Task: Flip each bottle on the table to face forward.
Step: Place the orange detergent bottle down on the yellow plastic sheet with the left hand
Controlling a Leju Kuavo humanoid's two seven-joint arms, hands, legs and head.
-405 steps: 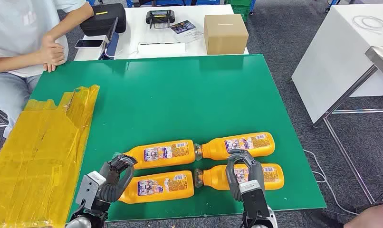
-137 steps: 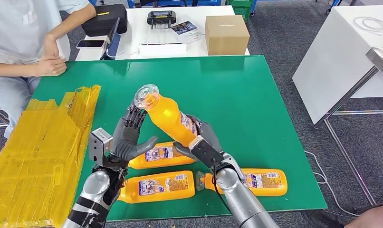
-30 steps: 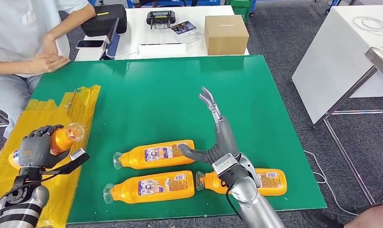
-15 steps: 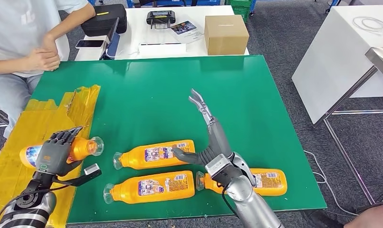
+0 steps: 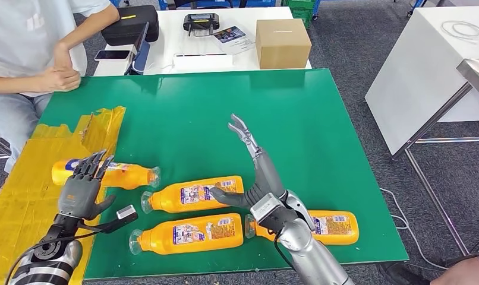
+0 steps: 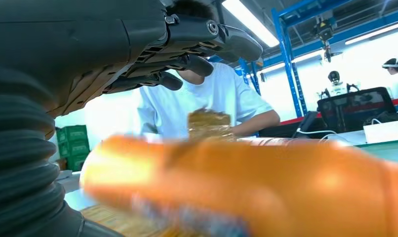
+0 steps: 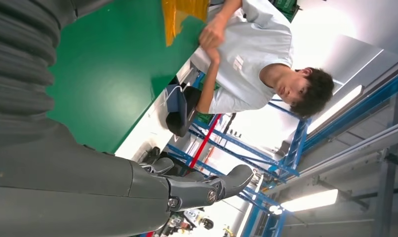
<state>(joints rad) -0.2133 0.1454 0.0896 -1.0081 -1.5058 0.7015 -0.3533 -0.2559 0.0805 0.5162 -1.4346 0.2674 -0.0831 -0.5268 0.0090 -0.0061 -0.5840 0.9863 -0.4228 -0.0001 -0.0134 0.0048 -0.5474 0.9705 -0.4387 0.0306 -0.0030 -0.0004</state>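
One bottle [image 5: 103,174] is lying flipped partly on the yellow tape patch [image 5: 41,196]; both hands, left [image 5: 81,190] and right [image 5: 252,169], are hanging released, three bottles apparently waiting.

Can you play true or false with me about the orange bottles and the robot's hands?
1. Four orange bottles lie on the table. True.
2. The right hand holds a bottle. False: it is open, holding nothing.
3. The far-left bottle lies partly on the yellow tape patch. True.
4. The cardboard box sits on the green table. False: it sits on the white table behind.
5. The left hand has its fingers spread. True.
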